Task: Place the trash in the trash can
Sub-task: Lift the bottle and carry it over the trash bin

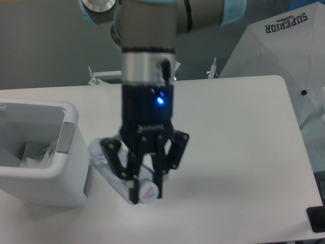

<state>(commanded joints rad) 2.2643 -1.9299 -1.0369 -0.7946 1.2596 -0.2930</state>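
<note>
Over on the left sits the trash can [68, 170], a white bin with a thick rounded rim and a grey panel on its right-hand side. Down inside it I can see the crumpled white paper wrapper [35, 154], with a touch of green on it, lying against the right-hand inner wall. That's all I can make out in there; the left part of the bin runs out of view.

Now the gripper [143, 189], hanging just right of the bin on the end of the arm [148, 61], a blue light glowing on its black body. Its two fingers are clamped on the plastic bottle [109, 170], pinching it near the cap end, and the white cap with a red and blue mark faces us right at the fingertips. The bottle is clear and crushed, and it angles up and away to the left from the grip, its other end reaching right beside the bin's near right corner, but up in the air, higher than the rim. I can't tell whether it touches the bin, but it doesn't touch the table [233, 132].

Far right, behind the table's edge, there's a white umbrella [277, 43] with dark lettering across it.
</note>
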